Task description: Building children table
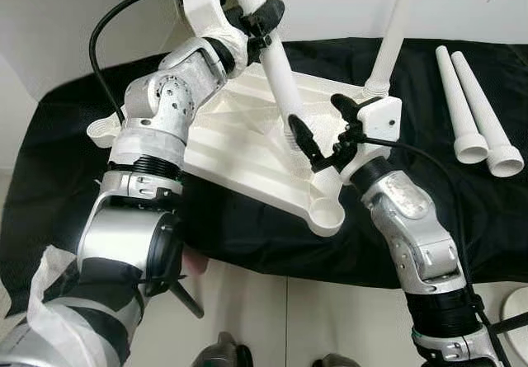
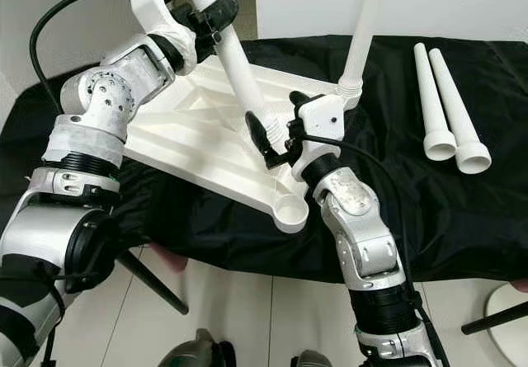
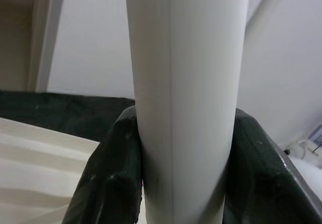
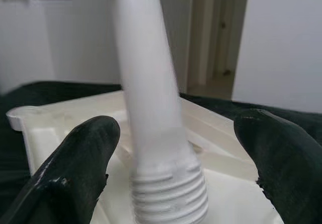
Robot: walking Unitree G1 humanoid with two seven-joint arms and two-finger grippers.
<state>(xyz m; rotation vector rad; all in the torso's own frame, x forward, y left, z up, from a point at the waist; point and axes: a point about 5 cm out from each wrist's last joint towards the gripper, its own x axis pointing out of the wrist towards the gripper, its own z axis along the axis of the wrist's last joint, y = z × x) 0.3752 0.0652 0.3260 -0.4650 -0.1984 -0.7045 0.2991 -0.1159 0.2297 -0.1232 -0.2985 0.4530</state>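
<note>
The left claw was clamped on a white leg; the right claw stood apart around its threaded end, above the upturned tabletop. Next, I reckoned, seat and twist it into a corner socket.

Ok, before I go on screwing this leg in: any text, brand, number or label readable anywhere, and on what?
None can be read.
Table top: plain white ribbed plastic, no marking.
Held leg, gripped by the left tool, with the open right tool at its threaded end: plain.
Upright leg and two loose legs on the black cloth: no print visible.
</note>
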